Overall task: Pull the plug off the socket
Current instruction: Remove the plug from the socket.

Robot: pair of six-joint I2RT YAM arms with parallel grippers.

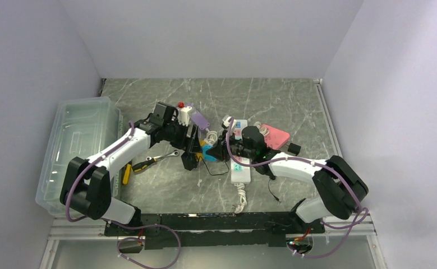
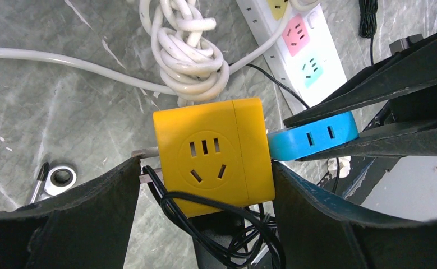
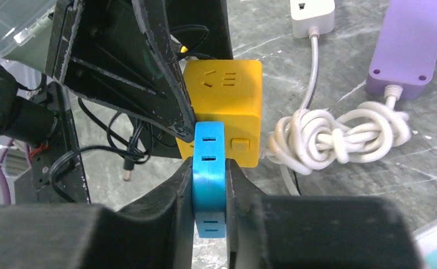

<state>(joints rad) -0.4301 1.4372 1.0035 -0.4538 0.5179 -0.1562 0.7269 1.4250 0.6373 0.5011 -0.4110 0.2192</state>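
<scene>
Seen from the left wrist, the yellow cube socket (image 2: 210, 159) sits between the fingers of the left gripper (image 2: 205, 168). The jaws stand wide: the right finger presses on the cube's side, and the left one is at the two metal pins on the opposite face. I read this as a grip on the socket. The blue plug (image 2: 311, 136) is seated against the socket's right face, and the right gripper (image 2: 294, 139) clamps it from that side. A knotted white cord (image 2: 191, 50), a white strip (image 2: 306, 50) and a wrench (image 2: 59, 176) lie on the table (image 2: 64, 112) nearby. A black cable (image 2: 205, 224) loops under the cube.

From the right wrist, I see both fingers closed narrow and flat on the plug's two broad faces. The plug's far end butts against the socket. A purple strip (image 3: 409, 45) lies beyond the cord.

From the top view, both arms meet mid-table, the grippers tip to tip at the socket, which is too small there for detail. A clear bin (image 1: 76, 134) stands at the left edge.
</scene>
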